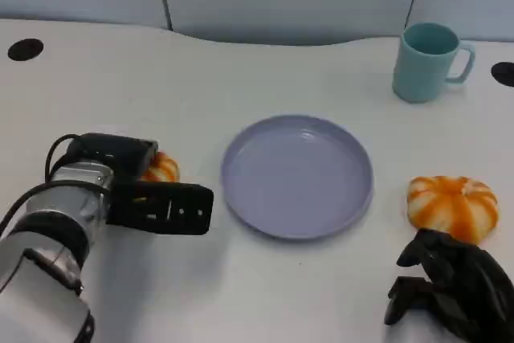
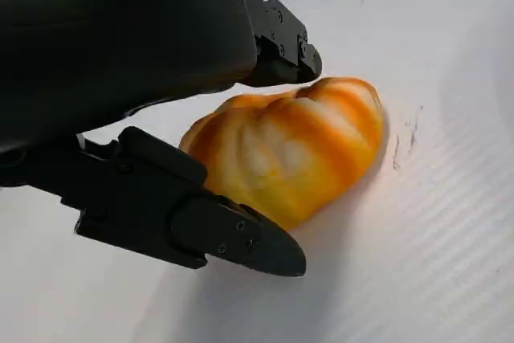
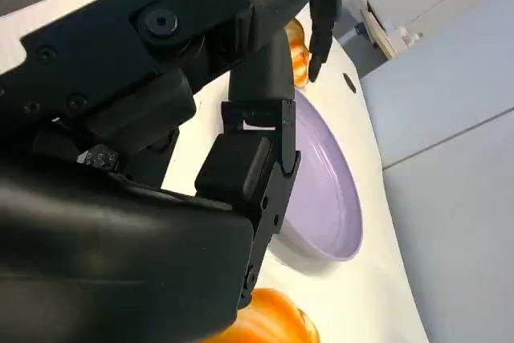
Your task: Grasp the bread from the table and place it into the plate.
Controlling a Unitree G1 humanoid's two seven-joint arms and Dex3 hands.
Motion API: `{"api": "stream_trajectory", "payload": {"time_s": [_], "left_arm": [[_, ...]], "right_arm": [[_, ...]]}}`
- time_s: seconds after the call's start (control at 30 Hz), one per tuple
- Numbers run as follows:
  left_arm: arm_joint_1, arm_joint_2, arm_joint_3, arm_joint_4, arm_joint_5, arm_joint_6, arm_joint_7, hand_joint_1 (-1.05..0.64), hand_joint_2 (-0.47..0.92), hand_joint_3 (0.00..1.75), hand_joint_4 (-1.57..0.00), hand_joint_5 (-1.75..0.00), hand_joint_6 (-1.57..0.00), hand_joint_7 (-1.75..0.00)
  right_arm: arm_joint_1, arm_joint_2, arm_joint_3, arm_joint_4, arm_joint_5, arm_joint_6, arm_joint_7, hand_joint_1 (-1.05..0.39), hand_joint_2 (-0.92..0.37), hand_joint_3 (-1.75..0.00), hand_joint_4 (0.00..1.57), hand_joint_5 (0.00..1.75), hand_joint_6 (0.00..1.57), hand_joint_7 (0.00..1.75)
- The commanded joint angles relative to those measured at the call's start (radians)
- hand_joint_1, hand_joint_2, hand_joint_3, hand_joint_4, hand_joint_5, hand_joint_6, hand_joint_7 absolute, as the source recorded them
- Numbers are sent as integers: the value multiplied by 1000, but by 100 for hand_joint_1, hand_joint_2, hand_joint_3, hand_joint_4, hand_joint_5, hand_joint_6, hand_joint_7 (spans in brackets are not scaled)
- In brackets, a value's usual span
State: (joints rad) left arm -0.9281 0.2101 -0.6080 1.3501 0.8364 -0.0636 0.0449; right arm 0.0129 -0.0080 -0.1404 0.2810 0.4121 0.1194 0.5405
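Note:
Two orange-striped bread rolls lie on the white table. One bread (image 1: 165, 169) (image 2: 293, 146) sits left of the lilac plate (image 1: 297, 176) with my left hand (image 1: 152, 198) (image 2: 120, 46) over it. One of its fingers (image 2: 205, 226) lies along the roll's near side and another (image 2: 281, 46) stands at its far side; the roll rests on the table. The other bread (image 1: 452, 205) (image 3: 273, 323) lies right of the plate. My right hand (image 1: 451, 285) (image 3: 177, 118) sits just in front of that roll, fingers loosely apart, holding nothing. The plate (image 3: 325, 190) has nothing on it.
A light teal mug (image 1: 430, 60) stands at the back right. Black round holes sit in the table at the far left (image 1: 25, 49) and far right (image 1: 504, 73). A grey wall panel runs behind the table's curved back edge.

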Motion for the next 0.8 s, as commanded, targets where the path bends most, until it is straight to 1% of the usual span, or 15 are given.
{"api": "stream_trajectory", "payload": {"time_s": [0.03,0.17,0.27,0.33,0.37,0.4,0.5,0.6,0.63,0.7,0.73,0.77,0.8], "left_arm": [[16,7,2,14,-17,2,6,-63,84,0,-9,-1,-17,-1],[23,6,0,18,-26,-4,-1,-60,83,0,-11,-2,-19,-1],[41,0,6,19,-42,-1,24,-53,84,0,-16,-4,-23,-2],[57,0,7,17,-47,-10,66,-45,86,1,-26,-7,-30,-4],[61,0,7,17,-48,-13,78,-43,86,1,-28,-7,-32,-3],[70,0,15,16,-56,-25,102,-40,88,1,-33,-9,-37,-5],[94,6,37,13,-78,-72,166,-27,92,9,-64,-17,-65,-9],[107,8,46,15,-91,-97,206,-26,92,16,-89,-28,-88,-11],[109,8,49,16,-92,-101,212,-26,92,18,-95,-34,-96,-9],[115,9,51,17,-91,-113,226,-26,92,19,-99,-37,-100,-8],[118,9,52,17,-91,-119,233,-27,92,10,-96,-68,-111,-7],[124,9,54,17,-91,-123,245,-28,92,6,-91,-86,-115,-5],[130,8,57,17,-94,-127,259,-26,92,8,-86,-113,-121,-6]], "right_arm": [[10,-12,-11,-16,15,3,2,-88,-79,0,139,88,117,94],[15,-12,-13,-19,19,7,2,-88,-79,0,139,87,118,93],[20,-13,-13,-22,25,7,9,-87,-79,0,139,87,119,93],[23,-14,-14,-24,32,10,11,-87,-79,0,139,86,119,93],[24,-14,-14,-25,33,11,11,-87,-79,0,139,86,119,93],[26,-15,-14,-29,34,14,9,-87,-79,0,139,86,119,93],[32,-16,-13,-38,32,16,4,-87,-79,0,140,86,119,92],[35,-17,-14,-45,33,19,4,-86,-79,0,140,87,119,93],[36,-17,-14,-46,33,20,3,-87,-79,0,140,87,119,93],[40,-16,-13,-53,31,22,0,-87,-79,0,140,87,119,94],[42,-15,-13,-57,31,23,-2,-87,-79,0,140,88,119,94],[43,-15,-12,-59,29,22,-3,-87,-79,0,140,88,118,94],[43,-14,-12,-60,28,20,-5,-87,-79,0,140,88,119,95]]}}
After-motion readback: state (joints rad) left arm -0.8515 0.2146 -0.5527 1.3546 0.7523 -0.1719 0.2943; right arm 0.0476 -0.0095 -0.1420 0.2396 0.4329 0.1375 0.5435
